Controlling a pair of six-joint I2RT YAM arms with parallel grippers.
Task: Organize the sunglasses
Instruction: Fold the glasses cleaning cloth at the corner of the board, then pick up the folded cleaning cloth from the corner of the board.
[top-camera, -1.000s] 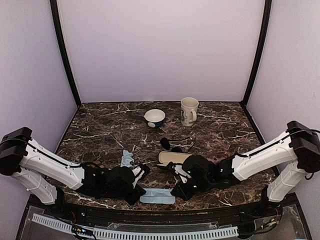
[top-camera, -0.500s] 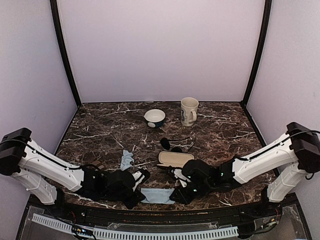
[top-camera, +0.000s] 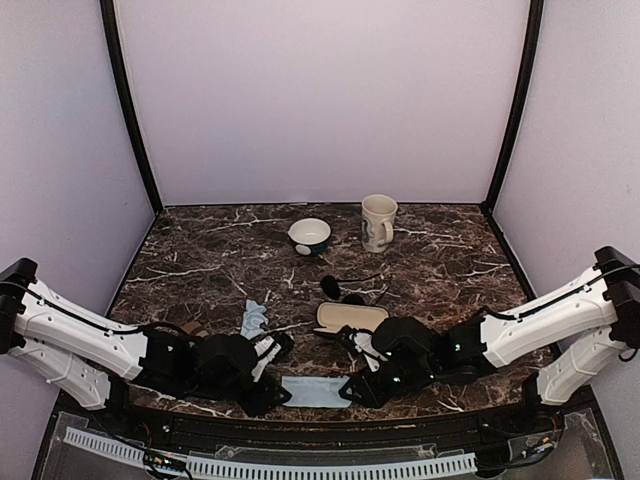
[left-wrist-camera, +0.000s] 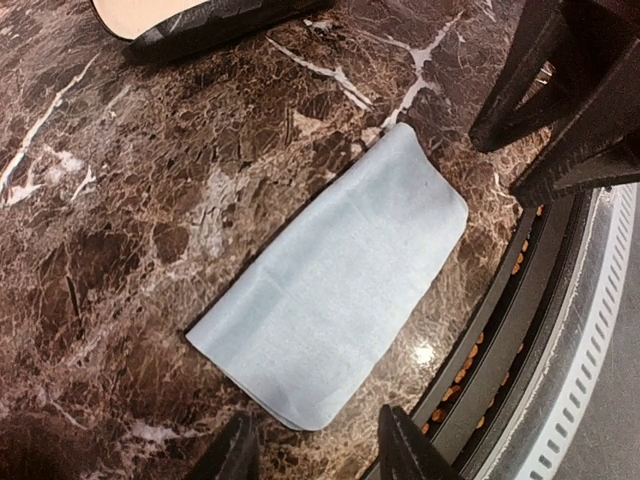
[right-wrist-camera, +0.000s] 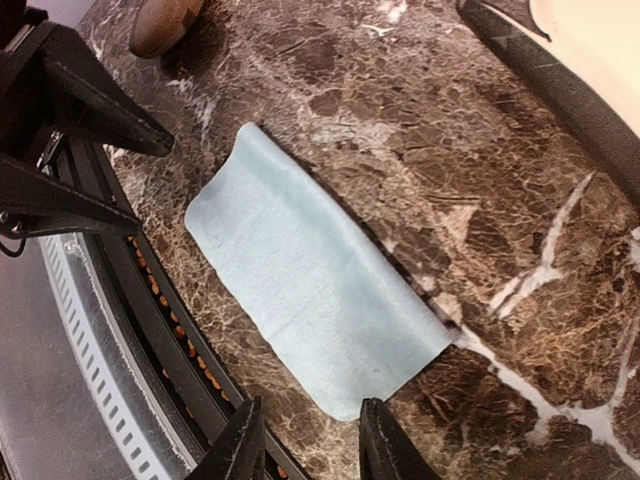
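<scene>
— Where do the sunglasses (top-camera: 330, 285) lie?
— Mid-table, just behind the open cream-lined case (top-camera: 350, 317). The dark lenses sit in a diagonal row and the thin wire arms point right.
— And the grippers?
— The left gripper (left-wrist-camera: 318, 445) and right gripper (right-wrist-camera: 312, 438) both have their fingers apart and empty, one at each end of the flat blue cloth (top-camera: 315, 391).

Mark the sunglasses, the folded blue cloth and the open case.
sunglasses (top-camera: 352, 298), top external view, on the nearer dark lens.
folded blue cloth (left-wrist-camera: 330, 300), left wrist view, on the middle of its upper face.
open case (top-camera: 350, 317), top external view, on the pale lining inside.
</scene>
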